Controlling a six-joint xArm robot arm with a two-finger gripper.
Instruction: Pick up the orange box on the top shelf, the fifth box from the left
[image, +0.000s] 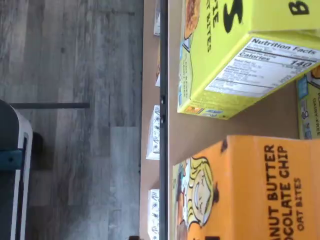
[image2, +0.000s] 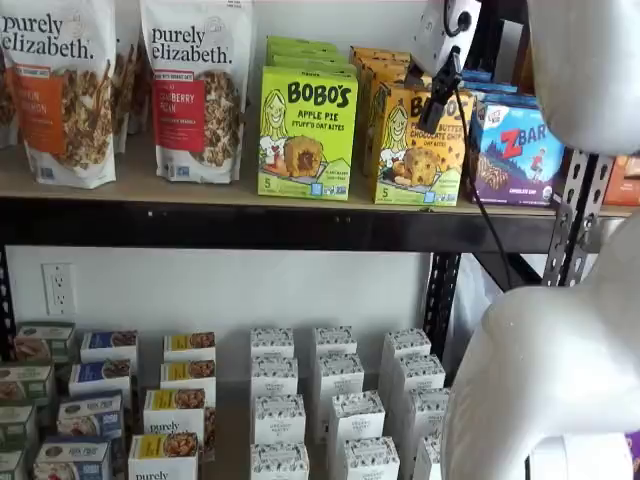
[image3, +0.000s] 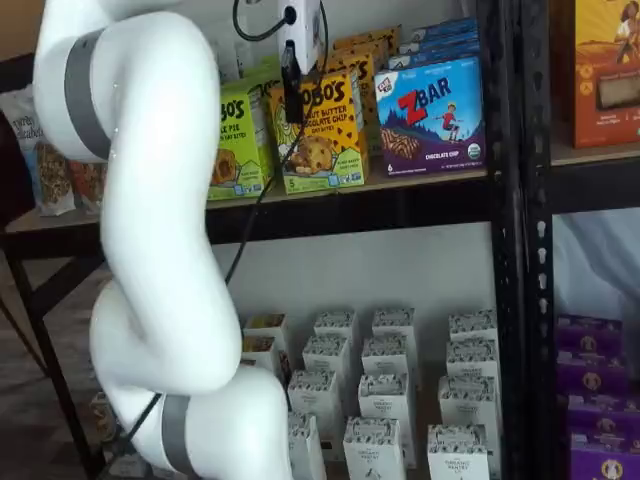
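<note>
while the orange box (image2: 417, 148) is still standing on the top shelf (image2: 250, 222), upright at the front edge with more of its kind lined up behind it, i am judging that the pick is only at the approach stage: nothing is lifted, and the grasp itself is all still to do. my claw (image2: 438, 103) is hanging in front of the upper part of that box in both shelf views, its black fingers showing as one dark bar with no gap i can make out and no carton between them, so i cannot tell whether it is spread or pressed together. whether the fingers are touching the carton face i cannot tell either. in the wrist view the orange box (image: 250, 190) is lying under the camera, its cartoon girl and "peanut butter chocolate chip" lettering readable.

moving outward, the lime-green apple pie box (image2: 306, 132) is standing just beside it on one side, with a narrow strip of bare board showing between them in the wrist view, and the blue zbar box (image2: 517, 150) is sitting close on the other side. these neighbours are leaving little room for my fingers, so i am expecting a tight entry. a black cable (image2: 480, 180) is hanging past the box face. below, small white cartons (image2: 345, 400) are filling the lower level, close together in rows.
</note>
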